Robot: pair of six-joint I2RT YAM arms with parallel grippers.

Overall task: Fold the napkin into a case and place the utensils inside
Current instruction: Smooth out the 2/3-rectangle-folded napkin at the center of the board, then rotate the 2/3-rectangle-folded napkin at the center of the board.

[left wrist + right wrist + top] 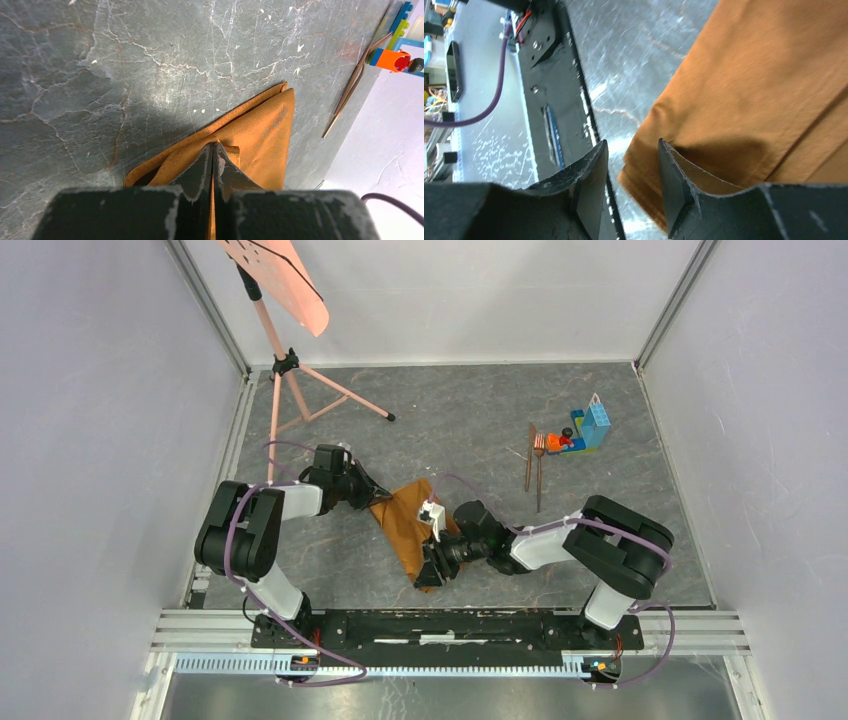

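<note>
A: What do your left jaws hold?

B: My left gripper (214, 150) is pressed shut on a fold of the napkin (260, 135). A thin orange line of cloth shows between the fingers, and the rest spreads out in front of the tips in a pointed shape. I think I hold it this way so the layers do not slide.

A: And the right side?

B: My right gripper (630, 150) is moderately wide. The near corner of the napkin sits in the gap, against one finger, and is no longer pinched. I judge this is the release after a fold.

A: And the utensils?

B: The utensils (537, 462) lie well beyond my right jaws, beside the toy bricks (588, 428). They must wait until the case is folded.
</note>
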